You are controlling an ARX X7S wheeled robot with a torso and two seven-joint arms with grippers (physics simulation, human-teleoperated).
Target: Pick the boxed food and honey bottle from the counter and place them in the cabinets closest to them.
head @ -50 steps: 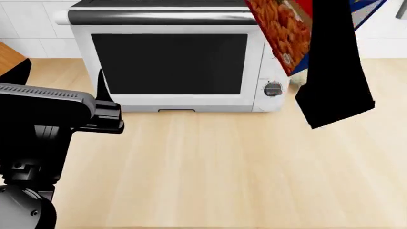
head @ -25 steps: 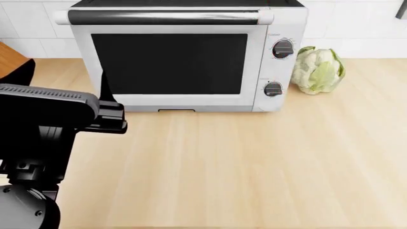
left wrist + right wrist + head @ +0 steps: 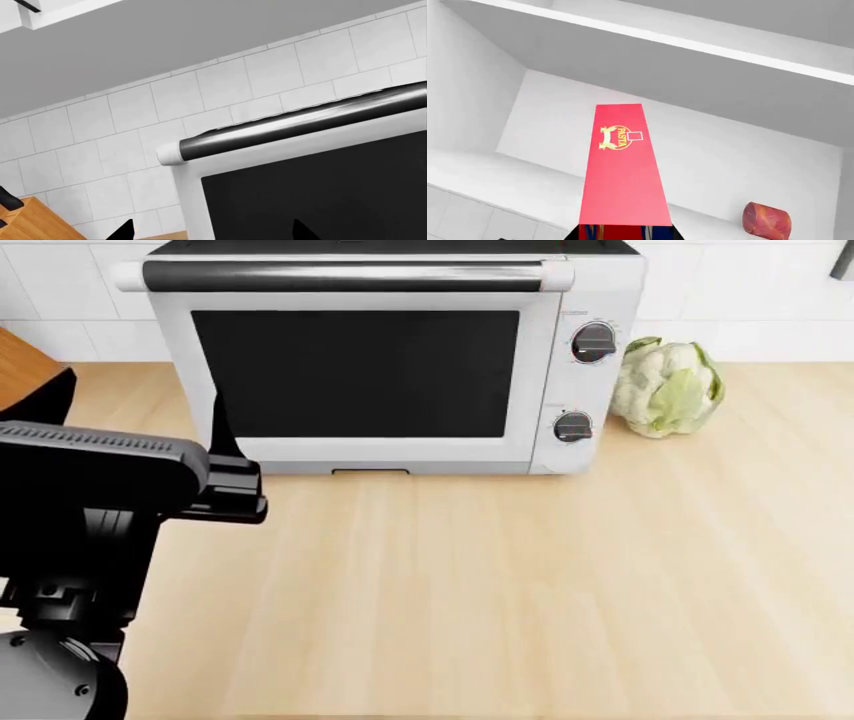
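Note:
The boxed food (image 3: 625, 170), red with a yellow "PASTA" logo, stands up between the dark fingers of my right gripper (image 3: 625, 236), which is shut on its lower part. It is held in front of an open white cabinet shelf (image 3: 487, 175). The right arm does not show in the head view. In the left wrist view my left gripper (image 3: 212, 233) is open and holds nothing, pointing at the toaster oven's left front corner. The left arm (image 3: 120, 480) hangs over the counter (image 3: 507, 590) at the left. The honey bottle is out of view.
A white toaster oven (image 3: 360, 360) stands at the back of the counter, with a cauliflower (image 3: 667, 385) to its right. A wooden knife block (image 3: 30, 222) is left of the oven. A reddish ham piece (image 3: 767, 220) lies on the cabinet shelf beside the box.
The right arm and the box have risen out of the head view, uncovering the cauliflower and the oven's upper knob. The left arm has barely moved.

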